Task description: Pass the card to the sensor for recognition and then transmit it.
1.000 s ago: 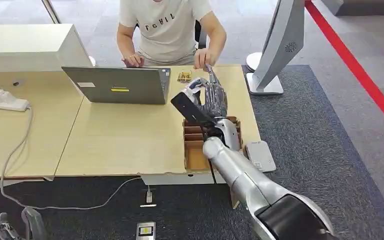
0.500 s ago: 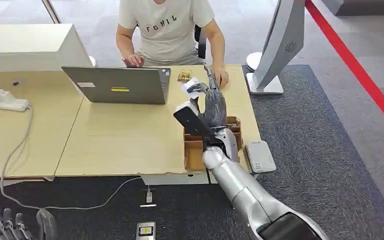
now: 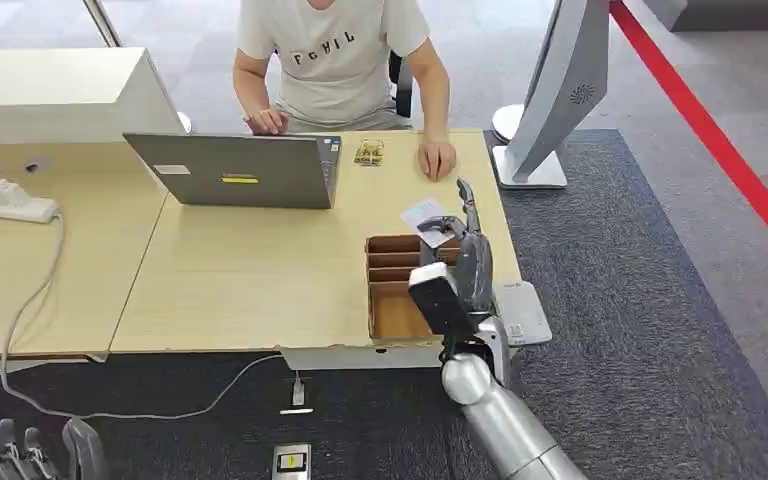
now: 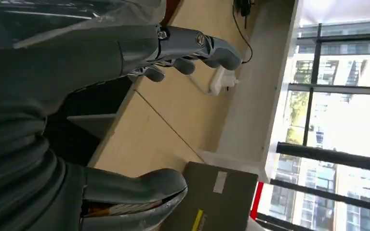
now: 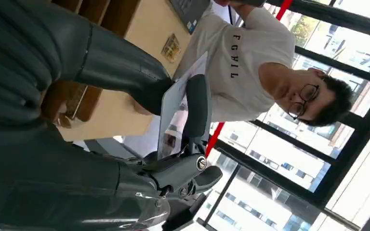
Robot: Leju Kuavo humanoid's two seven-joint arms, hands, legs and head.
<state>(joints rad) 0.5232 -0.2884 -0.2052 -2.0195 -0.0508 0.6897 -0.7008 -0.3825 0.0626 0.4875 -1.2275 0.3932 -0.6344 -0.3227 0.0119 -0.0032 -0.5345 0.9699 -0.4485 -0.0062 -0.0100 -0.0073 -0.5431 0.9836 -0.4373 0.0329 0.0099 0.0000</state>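
Card-carrying is the step in hand, judging from the head view: the right hand [image 3: 468, 262] pinches a white card [image 3: 423, 217] between thumb and fingers, above the far end of the partitioned cardboard box [image 3: 388, 290] near the desk's right edge. A pale flat device, which I take for the card sensor [image 3: 520, 311], lies just beside the box on the arm's right side; the next move seems to call for lowering the card flat over it, then carrying the card on to the person [image 3: 332, 62] seated across the desk, whose hand [image 3: 437, 158] rests on the wood [image 3: 240, 270] not far from the card. Only open desk lies between the card and the person's hand; an open laptop [image 3: 235, 170], a small tray of gold items [image 3: 368, 152] and a white kiosk stand [image 3: 550, 90] sit clear of that path. Low at the picture's corner the left hand [image 3: 25, 450] hangs idle. Its wrist view shows the fingers [image 4: 192, 45] apart and the thumb [image 4: 135, 185] clear, holding nothing, with a power strip [image 4: 220, 82] on the desk beyond. In the right wrist view the card [image 5: 173, 103] stands edge-on, clamped between thumb [image 5: 120, 67] and a dark finger.
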